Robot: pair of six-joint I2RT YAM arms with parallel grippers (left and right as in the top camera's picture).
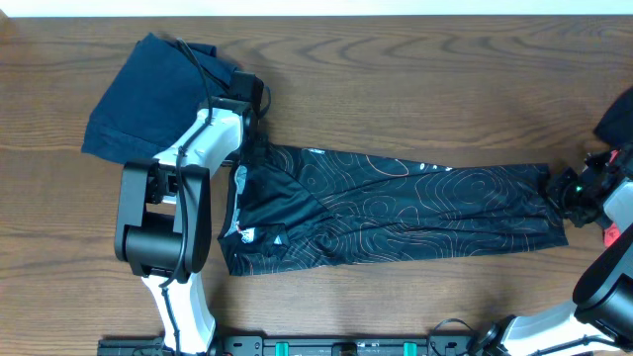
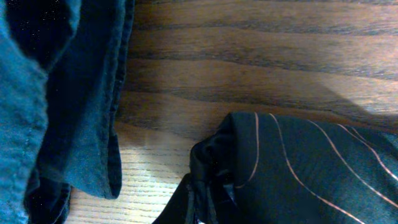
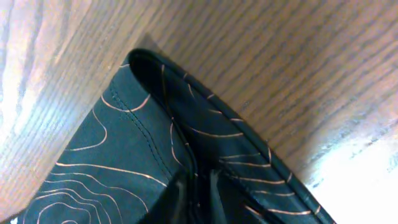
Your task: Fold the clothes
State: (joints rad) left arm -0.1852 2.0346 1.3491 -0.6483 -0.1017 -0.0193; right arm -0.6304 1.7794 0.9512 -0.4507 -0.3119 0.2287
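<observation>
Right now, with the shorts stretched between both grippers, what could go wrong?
The left gripper pinches the black shorts right beside the navy denim garment; a fold could drag that along. The right gripper bites only near the hem edge, so it may slip free.

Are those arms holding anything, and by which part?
The black shorts, stretched between them: left jaws pinch their bunched left end, right jaws pinch the hemmed edge at their right end.
</observation>
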